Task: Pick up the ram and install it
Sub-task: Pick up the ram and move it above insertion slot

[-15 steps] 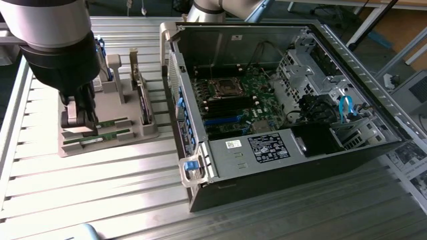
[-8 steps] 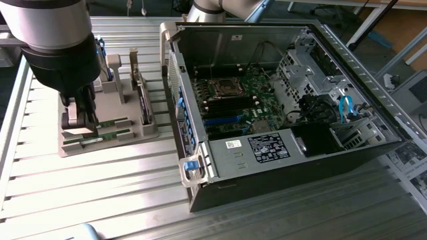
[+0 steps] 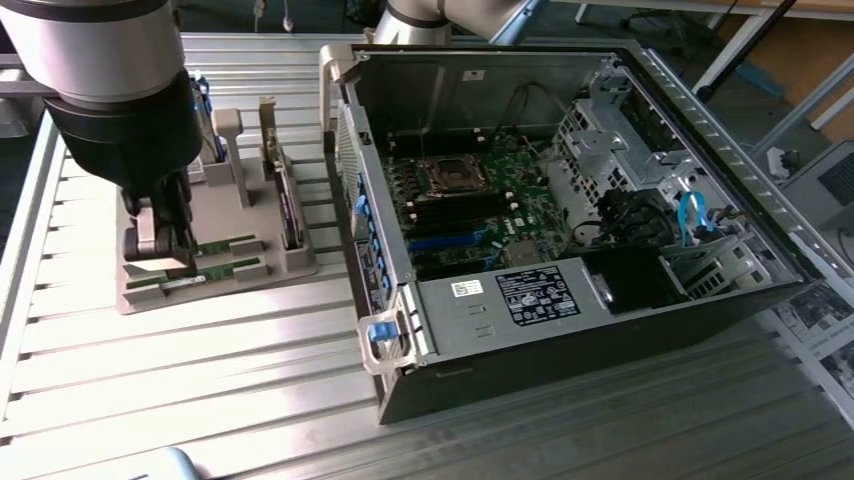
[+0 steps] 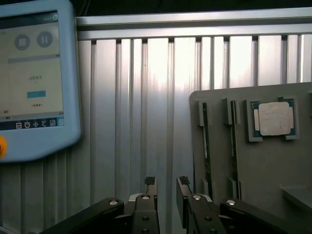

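Two ram sticks (image 3: 224,246) lie side by side in slots of a grey holder tray (image 3: 287,268) on the exterior view's left. In the wrist view they stand edge-on as thin dark strips (image 4: 205,141) beside a square silver CPU (image 4: 275,118). My gripper (image 3: 160,250) hangs just above the tray's end, close to the sticks. Its black fingers (image 4: 150,190) are open with nothing between them. From the wrist view, the gripper (image 4: 166,189) is over the ribbed table, just off the tray's edge.
An open computer case (image 3: 561,330) lies on the exterior view's right, its motherboard (image 3: 487,205) exposed with black and blue memory slots (image 3: 451,225). A teach pendant (image 4: 34,83) rests on the slatted aluminium table (image 3: 174,370). Upright drives stand in the tray's back.
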`<action>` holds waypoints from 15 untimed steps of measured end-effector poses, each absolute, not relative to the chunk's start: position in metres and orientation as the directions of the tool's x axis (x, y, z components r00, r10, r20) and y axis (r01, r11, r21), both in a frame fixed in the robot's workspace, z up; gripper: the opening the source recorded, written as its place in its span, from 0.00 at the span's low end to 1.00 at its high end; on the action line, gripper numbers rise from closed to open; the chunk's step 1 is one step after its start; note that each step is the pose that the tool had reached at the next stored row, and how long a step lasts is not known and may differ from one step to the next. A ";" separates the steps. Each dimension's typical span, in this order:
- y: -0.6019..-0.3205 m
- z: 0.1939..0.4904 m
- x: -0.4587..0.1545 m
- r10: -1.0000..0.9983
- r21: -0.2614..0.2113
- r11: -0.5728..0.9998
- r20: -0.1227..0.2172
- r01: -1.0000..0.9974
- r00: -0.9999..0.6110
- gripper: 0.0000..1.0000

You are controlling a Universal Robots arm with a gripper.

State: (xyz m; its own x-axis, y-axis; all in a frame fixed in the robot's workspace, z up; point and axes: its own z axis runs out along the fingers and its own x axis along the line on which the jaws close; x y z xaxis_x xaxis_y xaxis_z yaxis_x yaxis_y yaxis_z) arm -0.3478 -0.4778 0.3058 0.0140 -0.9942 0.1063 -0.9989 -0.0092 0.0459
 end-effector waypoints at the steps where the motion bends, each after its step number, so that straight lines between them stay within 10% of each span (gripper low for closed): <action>1: -0.478 0.305 -0.348 -0.994 0.046 -0.009 0.107 -0.999 0.014 0.30; 15: -0.478 0.291 -0.348 -0.993 0.032 -0.009 0.114 -0.999 0.012 0.30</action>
State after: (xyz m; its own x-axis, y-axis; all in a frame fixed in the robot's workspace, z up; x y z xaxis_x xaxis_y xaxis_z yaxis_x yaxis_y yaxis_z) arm -0.3478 -0.4778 0.2911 0.0124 -0.9934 0.1139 -0.9994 -0.0088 0.0324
